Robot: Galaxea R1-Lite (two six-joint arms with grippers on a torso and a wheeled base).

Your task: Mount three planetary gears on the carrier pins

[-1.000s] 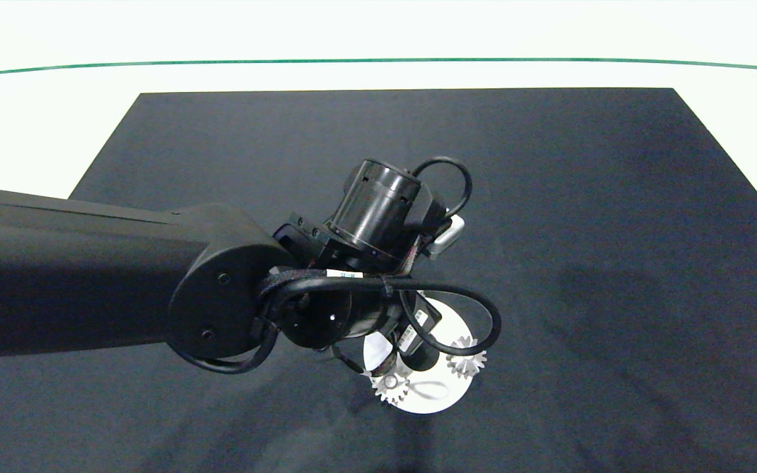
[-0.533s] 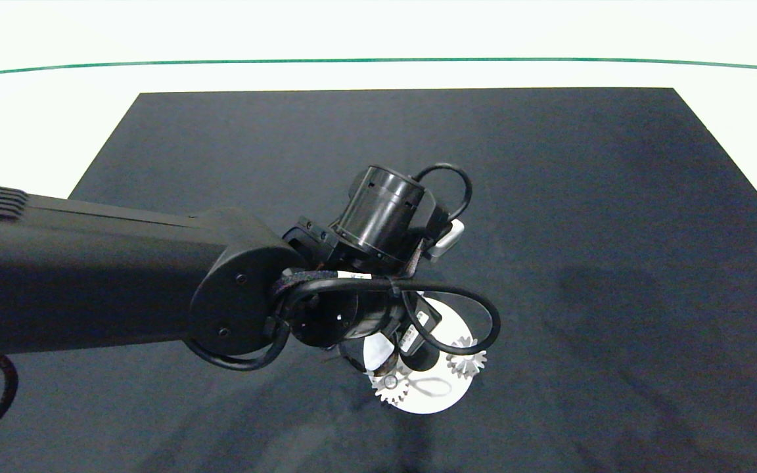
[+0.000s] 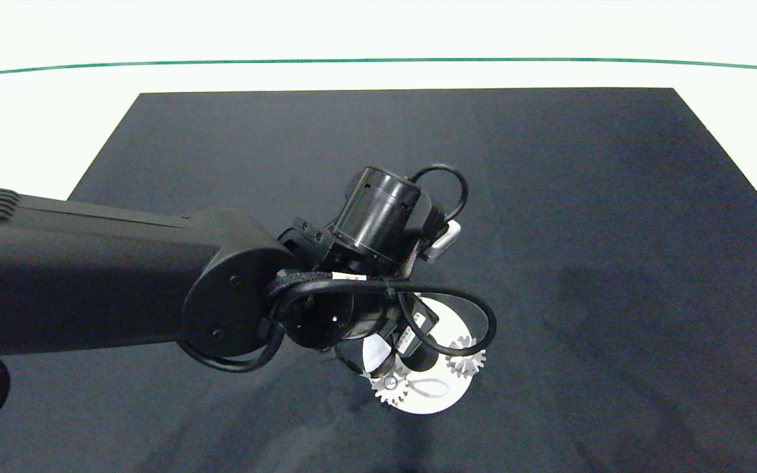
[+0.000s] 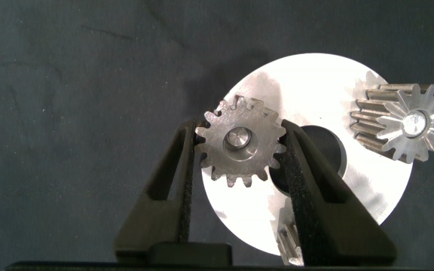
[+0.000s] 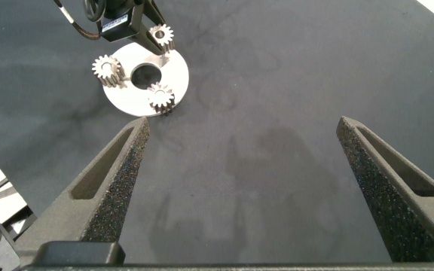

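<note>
Head view: L arm comes in from the left over the dark mat [image 3: 615,197] on the counter; its wrist hides part of the white disc [image 3: 444,399]. Two gears show on the disc: one at the near-left edge [image 3: 389,389], one at the right [image 3: 466,359]. L jaws themselves hidden here. White stickers on the wrist, print too small to read.

L wrist view: left gripper [image 4: 241,150] has jaws pinching the third gear [image 4: 239,147] on opposite tooth tips, flat over the disc [image 4: 307,83], a pin end showing in its bore. Looks seated or nearly so; can't confirm depth. Second gear [image 4: 405,124] sits on its pin at the disc edge.

R wrist view: right gripper [image 5: 243,173] well apart from the disc [image 5: 175,83], hovering above the mat, jaws spread wide, empty. All three gears visible around the disc.

Handling, est.: gears small, metal, rigid, light, likely slick; hold across the teeth, kept level so the bore doesn't bind. No brands or legible writing anywhere.
</note>
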